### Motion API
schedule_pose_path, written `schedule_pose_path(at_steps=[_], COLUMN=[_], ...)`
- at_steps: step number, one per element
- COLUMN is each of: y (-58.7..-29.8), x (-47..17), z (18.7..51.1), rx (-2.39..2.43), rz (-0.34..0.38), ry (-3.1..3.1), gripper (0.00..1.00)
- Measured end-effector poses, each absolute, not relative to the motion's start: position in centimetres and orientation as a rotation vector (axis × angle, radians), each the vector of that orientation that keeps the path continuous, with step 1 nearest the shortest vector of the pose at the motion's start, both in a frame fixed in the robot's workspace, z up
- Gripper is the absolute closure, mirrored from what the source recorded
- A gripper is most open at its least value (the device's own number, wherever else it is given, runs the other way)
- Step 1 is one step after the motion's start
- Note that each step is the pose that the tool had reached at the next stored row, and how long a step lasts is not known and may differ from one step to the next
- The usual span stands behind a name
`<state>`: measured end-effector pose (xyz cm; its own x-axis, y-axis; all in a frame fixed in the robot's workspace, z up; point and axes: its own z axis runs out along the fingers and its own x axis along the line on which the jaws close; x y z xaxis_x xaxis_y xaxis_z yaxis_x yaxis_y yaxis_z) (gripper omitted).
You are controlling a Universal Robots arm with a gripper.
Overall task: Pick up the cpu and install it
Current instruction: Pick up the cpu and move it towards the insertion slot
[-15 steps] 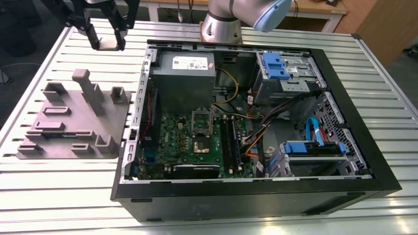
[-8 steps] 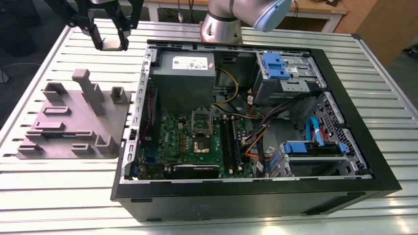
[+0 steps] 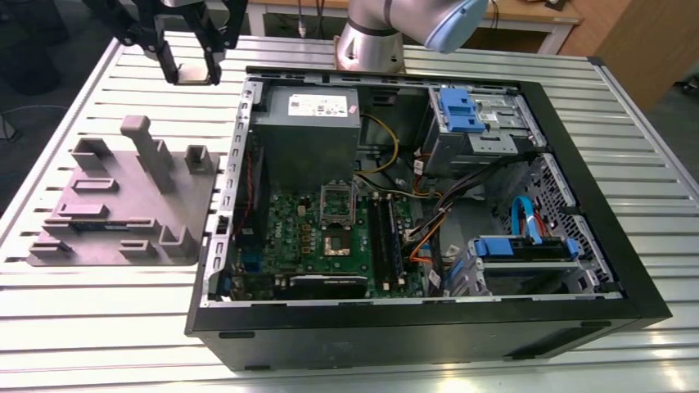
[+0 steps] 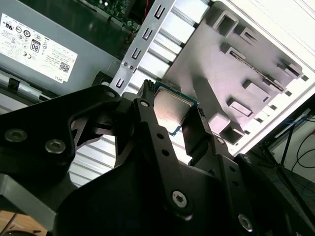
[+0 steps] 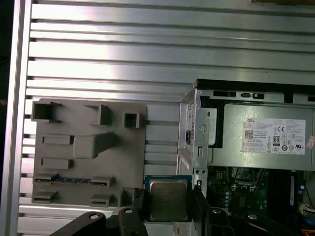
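Observation:
The cpu (image 5: 169,197), a small square chip with a silver-grey top and a thin green edge, is clamped between my gripper's (image 5: 169,204) black fingers. In the second wrist view the cpu (image 4: 171,104) shows by its flat face, edges pinched by the gripper (image 4: 173,114). In the exterior view the gripper (image 3: 193,75) hangs high over the table, beyond the grey fixture plate (image 3: 120,205) and just off the open computer case's (image 3: 426,327) far corner on the exterior view's left. On the green motherboard lies the cpu socket (image 3: 335,237).
A grey power-supply box (image 3: 309,123) fills the case's far corner beside the gripper. Long black memory slots (image 3: 382,233) run next to the socket. Cables and blue drive brackets (image 3: 525,246) crowd the case at the exterior view's right. Everything rests on a slatted metal table (image 3: 98,327).

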<state>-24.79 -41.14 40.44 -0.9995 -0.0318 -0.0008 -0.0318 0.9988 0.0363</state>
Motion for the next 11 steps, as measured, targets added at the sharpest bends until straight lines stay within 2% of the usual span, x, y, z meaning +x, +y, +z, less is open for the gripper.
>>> schedule_pose_path(at_steps=[11], y=[-41.14], x=[-23.89], z=[40.44], rx=[-0.05], rz=[0.057], ry=[3.14], gripper=[0.53])
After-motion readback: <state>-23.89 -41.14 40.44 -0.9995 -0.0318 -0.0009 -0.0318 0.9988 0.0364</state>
